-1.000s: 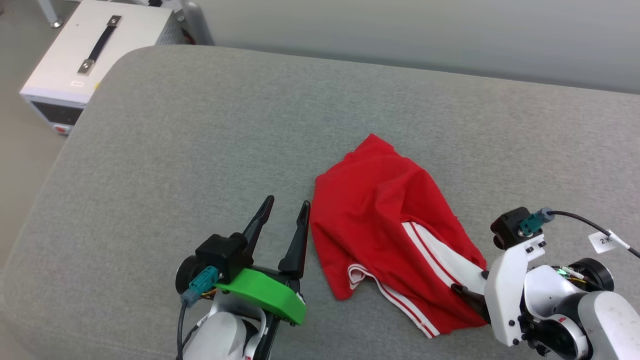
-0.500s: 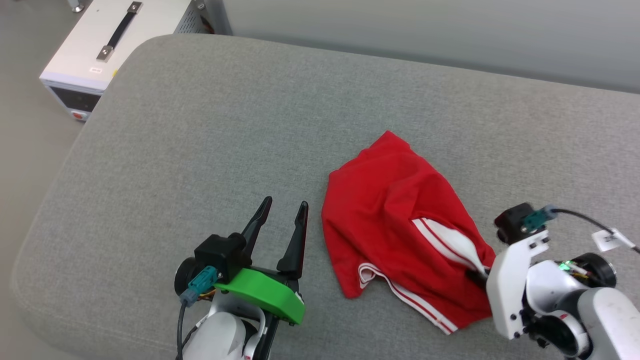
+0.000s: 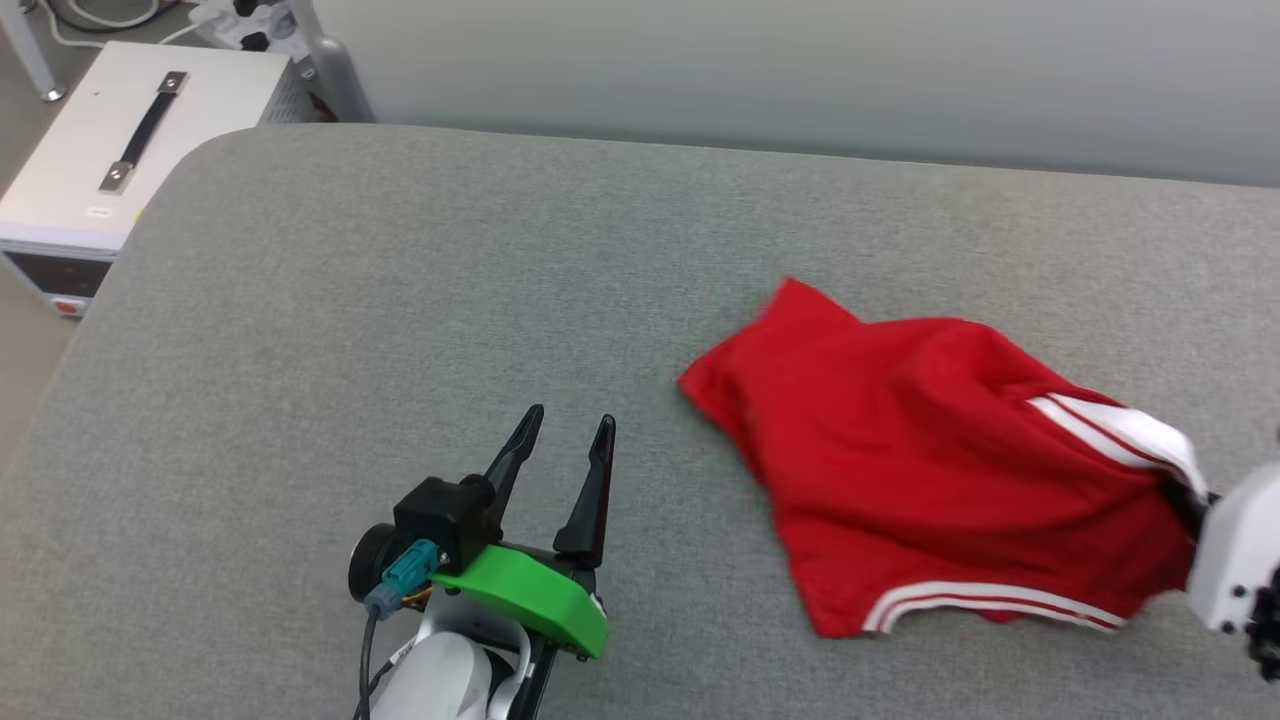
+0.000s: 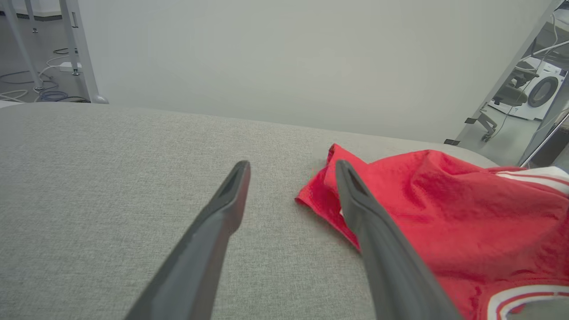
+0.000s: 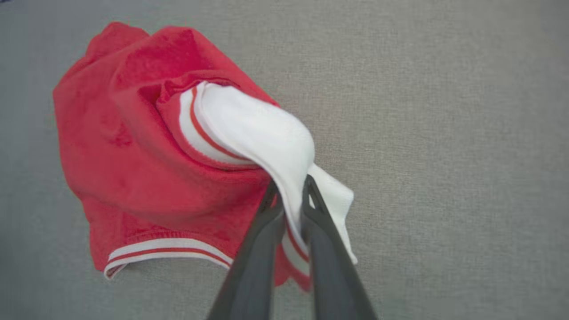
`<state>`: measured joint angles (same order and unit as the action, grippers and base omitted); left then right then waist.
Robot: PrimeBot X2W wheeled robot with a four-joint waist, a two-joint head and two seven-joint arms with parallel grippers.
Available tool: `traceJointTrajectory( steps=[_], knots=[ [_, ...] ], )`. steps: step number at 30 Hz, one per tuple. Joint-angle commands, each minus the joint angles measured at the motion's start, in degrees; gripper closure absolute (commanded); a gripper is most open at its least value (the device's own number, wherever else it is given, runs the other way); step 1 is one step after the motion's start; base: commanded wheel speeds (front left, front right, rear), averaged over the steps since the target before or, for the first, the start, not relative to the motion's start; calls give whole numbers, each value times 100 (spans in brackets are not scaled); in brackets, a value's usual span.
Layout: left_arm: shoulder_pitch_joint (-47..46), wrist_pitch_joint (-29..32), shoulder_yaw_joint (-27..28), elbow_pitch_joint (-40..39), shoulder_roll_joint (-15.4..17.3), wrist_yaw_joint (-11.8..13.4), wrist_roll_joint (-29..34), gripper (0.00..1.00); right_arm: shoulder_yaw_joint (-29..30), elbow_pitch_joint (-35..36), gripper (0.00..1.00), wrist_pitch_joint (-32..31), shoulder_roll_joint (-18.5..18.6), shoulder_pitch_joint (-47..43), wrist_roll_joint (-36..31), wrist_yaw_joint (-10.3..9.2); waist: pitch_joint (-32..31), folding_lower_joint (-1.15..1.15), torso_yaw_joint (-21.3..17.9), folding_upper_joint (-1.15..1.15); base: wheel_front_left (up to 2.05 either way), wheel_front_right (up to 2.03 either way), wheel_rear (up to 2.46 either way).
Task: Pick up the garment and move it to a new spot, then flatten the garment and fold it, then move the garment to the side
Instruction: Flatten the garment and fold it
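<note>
The garment, a red T-shirt with white sleeves and striped trim, lies bunched and stretched toward the right on the grey cushion. My right gripper is shut on the garment's white sleeve, the fabric pinched between its two dark fingers; in the head view its white wrist sits at the right edge. My left gripper stands open above the cushion, left of the garment, with nothing between its fingers. In the left wrist view the left gripper points toward the far wall.
The grey cushion spreads wide to the left and back. A white box with a black handle stands on the floor past the far left corner. A pale wall runs behind.
My right gripper has shut on the white sleeve and pulled the garment to the right, stretching it out. The head camera has shifted. The left gripper has stayed open in place.
</note>
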<state>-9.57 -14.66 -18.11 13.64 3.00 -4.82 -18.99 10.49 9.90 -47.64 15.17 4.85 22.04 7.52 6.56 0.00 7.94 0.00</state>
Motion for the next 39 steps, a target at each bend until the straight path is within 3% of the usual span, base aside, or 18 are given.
traceJointTrajectory(
  steps=[1, 5, 9, 10, 11, 16, 23, 30, 36, 39],
  knots=[
    [-11, -34, -1, 1, -13, -32, 53, 0, 259, -113, 100, 61, -47, -55, -170, -3, 15, 0, -65, 0, 0, 0, 0],
    [-39, -34, -24, 26, -13, -54, 65, 0, 981, -736, 100, 462, -190, -8, -665, -3, 42, 0, -81, 0, 0, 0, 0],
    [-44, -34, -27, 67, -13, -75, 78, 0, 1094, -1356, 98, 918, -276, 50, -938, -3, 36, 0, -73, 0, 0, 0, 0],
    [-42, -34, -26, 75, -13, -78, 78, 0, 1056, -1444, 21, 1054, -267, 69, -987, -3, 29, 0, -74, 0, 0, 0, 0],
    [-37, -34, -20, 84, -13, -81, 80, 0, 998, -1544, 0, 1186, -271, 101, -1006, -3, 14, 0, -81, 0, 0, 0, 0],
    [13, -34, -11, 109, -13, -84, 87, 0, 504, -1510, 0, 2001, -236, 289, -775, -3, -78, 0, -176, 0, 0, 0, 0],
    [14, -34, -32, 77, -13, -77, -34, 0, -203, -785, 0, 3454, -62, 193, -479, -3, -149, 0, -338, 0, 0, 0, 0],
    [-193, 54, -236, 195, -13, -52, -321, 0, -263, -258, 0, 4365, -395, -105, -397, -3, -50, 0, -578, 0, 0, 0, 0],
    [-914, 1052, -434, 345, -1, -23, -586, 0, -192, 25, 0, 4477, -632, -162, -540, -3, 187, 0, -891, 0, 0, 0, 0],
    [-1538, 2147, -524, 466, -2, -69, -869, 0, -165, 128, 0, 4477, -673, -137, -593, -3, 309, 0, -1017, 0, 0, 0, 0]
  ],
)
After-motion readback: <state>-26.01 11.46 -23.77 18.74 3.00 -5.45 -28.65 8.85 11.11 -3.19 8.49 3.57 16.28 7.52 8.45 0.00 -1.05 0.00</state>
